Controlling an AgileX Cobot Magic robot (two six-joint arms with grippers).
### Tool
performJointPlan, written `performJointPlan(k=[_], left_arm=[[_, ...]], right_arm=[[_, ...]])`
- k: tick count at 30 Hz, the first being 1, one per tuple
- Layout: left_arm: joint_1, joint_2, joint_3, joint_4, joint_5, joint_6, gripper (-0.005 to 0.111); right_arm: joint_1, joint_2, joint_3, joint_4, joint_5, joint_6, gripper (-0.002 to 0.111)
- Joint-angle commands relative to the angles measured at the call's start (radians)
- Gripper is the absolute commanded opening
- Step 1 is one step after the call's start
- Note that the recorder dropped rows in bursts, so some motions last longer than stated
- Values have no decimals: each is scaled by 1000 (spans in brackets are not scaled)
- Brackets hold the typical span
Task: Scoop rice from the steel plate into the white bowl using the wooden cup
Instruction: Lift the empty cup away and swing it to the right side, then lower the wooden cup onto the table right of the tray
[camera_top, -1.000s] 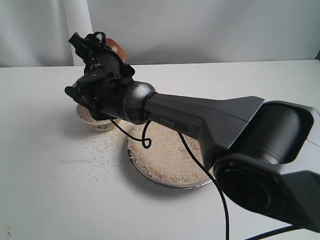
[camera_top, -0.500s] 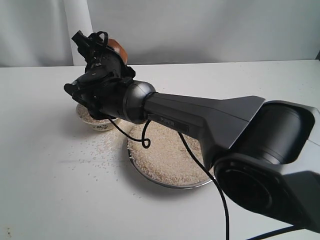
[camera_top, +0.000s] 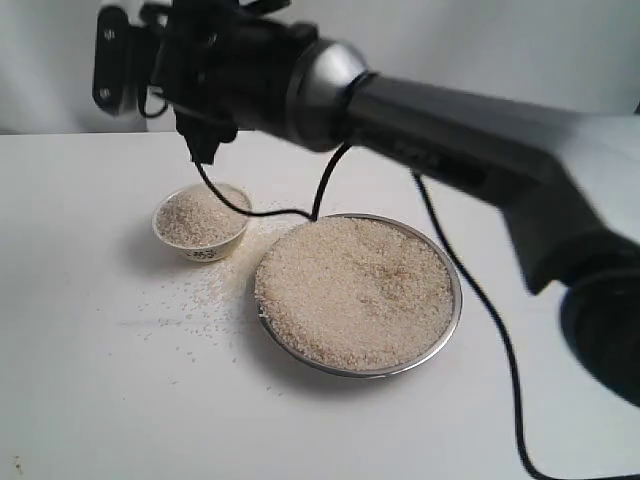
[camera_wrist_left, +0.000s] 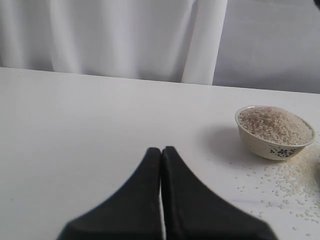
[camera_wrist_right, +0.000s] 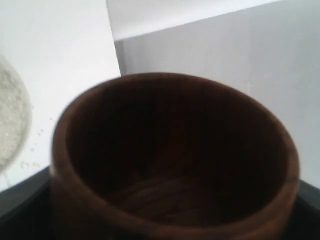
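Observation:
The wooden cup (camera_wrist_right: 175, 150) fills the right wrist view, its dark inside empty. My right gripper (camera_wrist_right: 172, 215) is shut on it, with black fingers (camera_wrist_right: 20, 200) showing on either side. In the exterior view that arm's wrist (camera_top: 230, 60) is raised high above the white bowl (camera_top: 205, 252), and the cup is hidden behind it. The bowl (camera_wrist_left: 270, 148) is heaped with rice (camera_wrist_left: 274, 124). The steel plate (camera_top: 452, 300) next to it holds a broad mound of rice (camera_top: 355, 290). My left gripper (camera_wrist_left: 161, 149) is shut on nothing, low over bare table, apart from the bowl.
Loose grains (camera_top: 195, 300) lie scattered on the white table in front of the bowl and between bowl and plate. A black cable (camera_top: 470, 290) hangs from the right arm just past the plate's right side. A white curtain (camera_wrist_left: 125, 35) closes off the back.
The right arm has risen from low over the bowl to high above it. The bowl and plate, half covered before, now show in full. The cup has gone out of the exterior view.

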Motion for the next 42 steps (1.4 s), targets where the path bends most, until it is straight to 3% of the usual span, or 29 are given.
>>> performJointPlan(k=[1, 12, 19, 27, 31, 36, 42], left_arm=[[-5, 0, 2, -5, -7, -4, 0], [-5, 0, 2, -5, -7, -4, 0], [-5, 0, 2, -5, -7, -4, 0], [-5, 0, 2, -5, -7, -4, 0], [-5, 0, 2, -5, -7, -4, 0], [-5, 0, 2, -5, -7, -4, 0], [-5, 0, 2, -5, -7, -4, 0]], right_arm=[[-26, -135, -7, 221, -4, 5, 0], [-59, -385, 8, 505, 192, -96, 0], [-126, -654, 295, 564, 149, -88, 0], [-308, -1018, 856, 620, -167, -22, 0], [-430, -1148, 1137, 742, -421, -22, 0], [-524, -1190, 1428, 951, -774, -22, 0], [-542, -1109, 1707, 1004, -1152, -9, 0]])
